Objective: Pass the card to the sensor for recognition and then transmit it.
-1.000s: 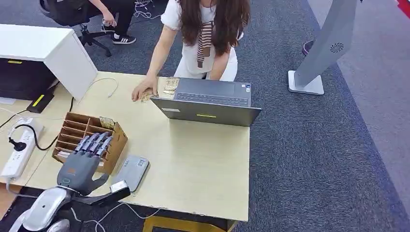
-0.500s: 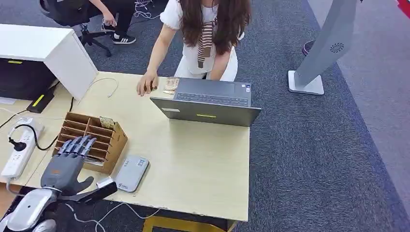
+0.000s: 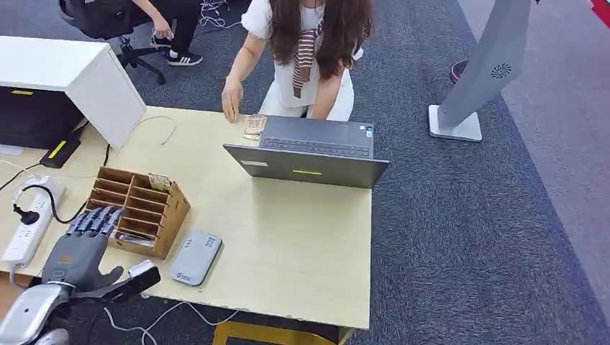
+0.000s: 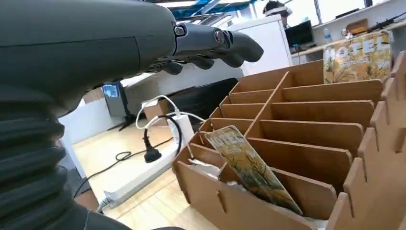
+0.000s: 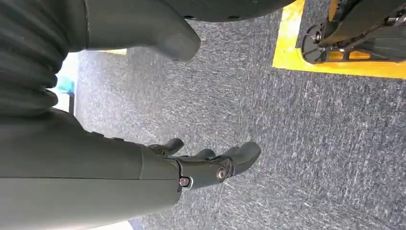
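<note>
A brown cardboard card holder (image 3: 144,208) with several slots stands on the left of the table. A patterned card (image 3: 159,182) sticks up at its far corner, and another card (image 4: 251,168) lies tilted in a near slot. A flat grey sensor (image 3: 196,257) lies just right of the holder by the front edge. My left hand (image 3: 78,248) hovers at the holder's near-left side, fingers (image 4: 218,42) stretched out and holding nothing. My right hand (image 5: 203,168) hangs over the carpet with nothing in it.
An open laptop (image 3: 309,152) sits at the table's far side, with a person behind it, one hand (image 3: 231,97) raised above loose cards (image 3: 253,126). A white power strip (image 3: 27,221) with cables lies left of the holder. A white cabinet (image 3: 72,72) stands far left.
My left hand has drawn back from above the holder toward the table's near-left corner. The person's hand has lifted off the table by the loose cards.
</note>
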Controlling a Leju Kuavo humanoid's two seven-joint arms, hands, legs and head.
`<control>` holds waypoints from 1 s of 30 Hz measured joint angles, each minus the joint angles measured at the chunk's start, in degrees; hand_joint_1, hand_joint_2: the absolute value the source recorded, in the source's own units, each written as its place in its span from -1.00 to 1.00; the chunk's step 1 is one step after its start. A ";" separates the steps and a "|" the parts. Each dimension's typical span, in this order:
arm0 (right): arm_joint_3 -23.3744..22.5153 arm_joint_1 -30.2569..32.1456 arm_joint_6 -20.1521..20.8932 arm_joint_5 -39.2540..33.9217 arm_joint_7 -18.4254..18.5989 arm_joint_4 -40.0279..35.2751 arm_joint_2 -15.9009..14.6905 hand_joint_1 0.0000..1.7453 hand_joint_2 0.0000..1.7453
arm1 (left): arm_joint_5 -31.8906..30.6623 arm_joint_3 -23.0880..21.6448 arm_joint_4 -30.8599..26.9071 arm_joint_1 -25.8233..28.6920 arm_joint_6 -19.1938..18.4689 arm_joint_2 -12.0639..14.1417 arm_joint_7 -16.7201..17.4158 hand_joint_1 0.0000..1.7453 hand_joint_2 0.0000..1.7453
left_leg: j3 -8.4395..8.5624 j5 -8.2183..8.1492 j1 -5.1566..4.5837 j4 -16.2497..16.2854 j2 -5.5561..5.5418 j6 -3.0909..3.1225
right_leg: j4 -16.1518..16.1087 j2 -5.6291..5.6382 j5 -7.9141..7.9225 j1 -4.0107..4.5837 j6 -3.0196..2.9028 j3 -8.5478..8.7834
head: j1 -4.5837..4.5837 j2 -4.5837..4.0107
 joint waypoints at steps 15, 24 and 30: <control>0.00 -0.02 0.61 1.01 -0.15 -0.24 0.26 -1.00 1.00 | -0.96 0.42 3.17 -3.01 -1.27 -0.98 0.44 -1.00 1.00 | 0.01 0.00 -0.01 0.00 0.00 0.00 | 0.00 0.01 0.00 0.00 0.00 0.00 | 0.00 0.00; 0.00 -0.03 0.66 1.86 -0.15 -0.31 0.39 -1.00 1.00 | -1.29 0.02 4.41 -3.43 -1.68 -1.51 0.44 -1.00 1.00 | 0.01 0.00 -0.01 0.00 0.01 0.00 | 0.00 0.02 0.00 0.00 0.00 -0.02 | 0.00 0.00; 0.00 -0.03 0.61 1.84 -0.15 -0.31 0.39 -1.00 1.00 | -1.29 -0.11 4.85 -3.59 -1.68 -1.73 0.44 -1.00 1.00 | 0.01 0.00 -0.01 0.00 0.02 0.00 | 0.00 0.02 0.00 0.00 0.00 -0.02 | 0.00 0.00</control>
